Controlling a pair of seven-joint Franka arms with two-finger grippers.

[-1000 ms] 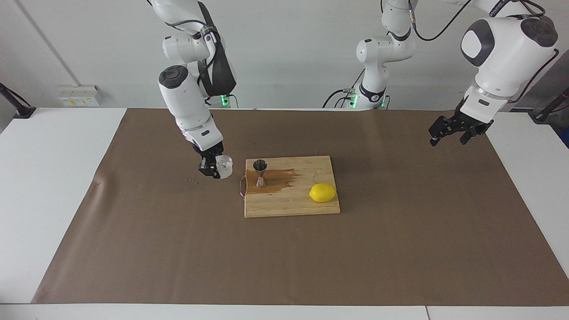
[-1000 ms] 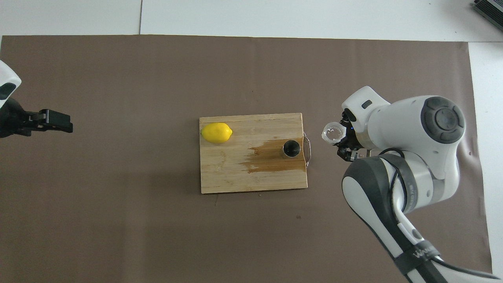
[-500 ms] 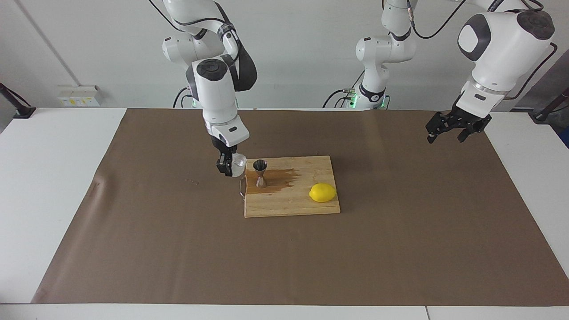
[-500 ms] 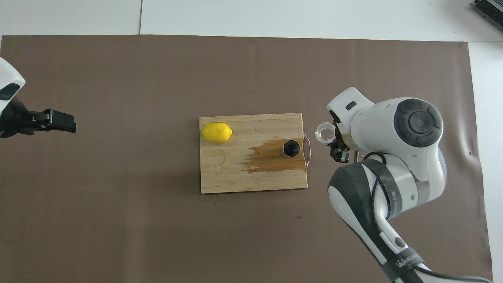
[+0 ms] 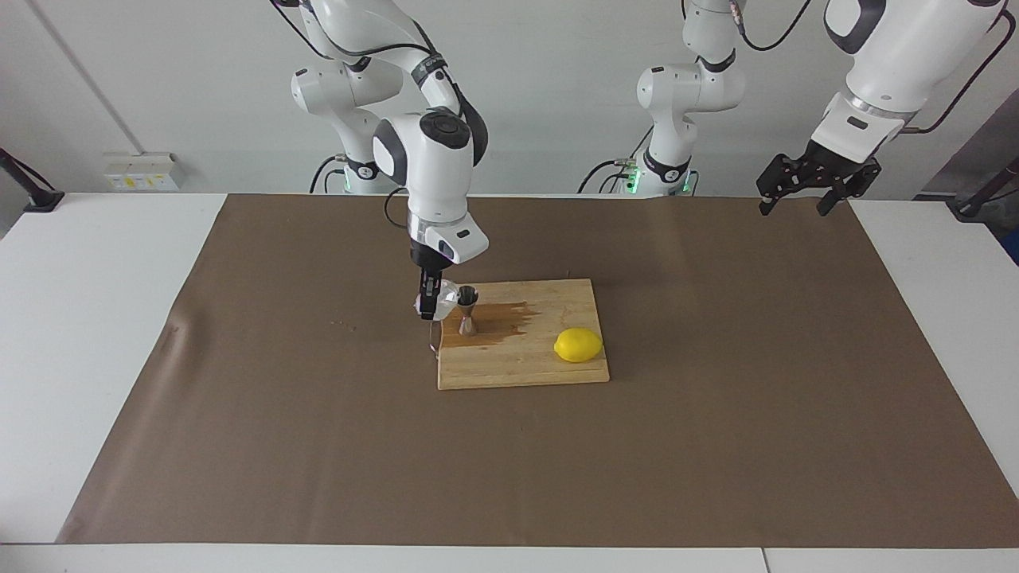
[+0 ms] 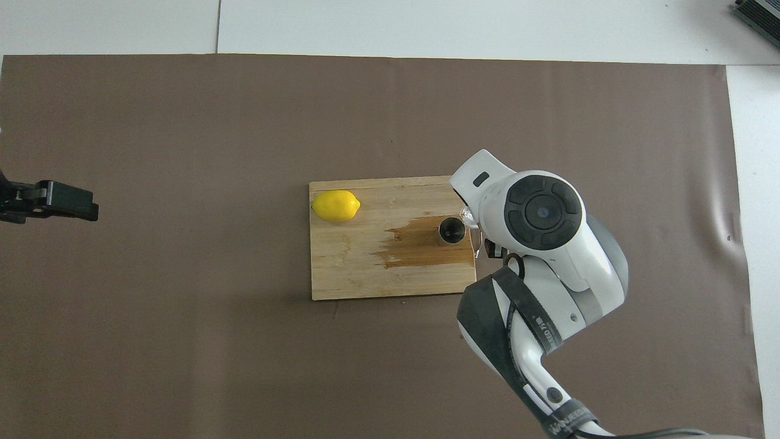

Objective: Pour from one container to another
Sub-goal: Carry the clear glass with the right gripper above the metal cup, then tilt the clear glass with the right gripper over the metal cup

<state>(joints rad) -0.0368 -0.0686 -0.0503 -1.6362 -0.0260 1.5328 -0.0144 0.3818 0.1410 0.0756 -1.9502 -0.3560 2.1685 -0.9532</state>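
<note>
My right gripper [image 5: 431, 306] is shut on the small clear glass tumbler [image 5: 446, 301]. It holds the tumbler tilted over the cutting board's handle end, with the rim right beside the top of the steel jigger [image 5: 467, 310]. The jigger [image 6: 451, 230] stands upright on the wooden cutting board [image 5: 525, 368]. In the overhead view the right arm's wrist hides the gripper, and only a sliver of the tumbler [image 6: 467, 216] shows. My left gripper [image 5: 796, 207] waits open and empty in the air over the mat's edge at the left arm's end of the table; the overhead view shows the left gripper [image 6: 85, 204] too.
A yellow lemon [image 5: 578, 344] lies on the board toward the left arm's end. A dark wet stain [image 5: 501, 318] spreads across the board around the jigger. A wire handle [image 5: 432, 334] sticks out from the board's end. Brown paper mat [image 5: 318, 446] covers the table.
My right arm has swung the tumbler from over the mat to the jigger's rim and turned its wrist. The left gripper has risen and drawn back toward its base.
</note>
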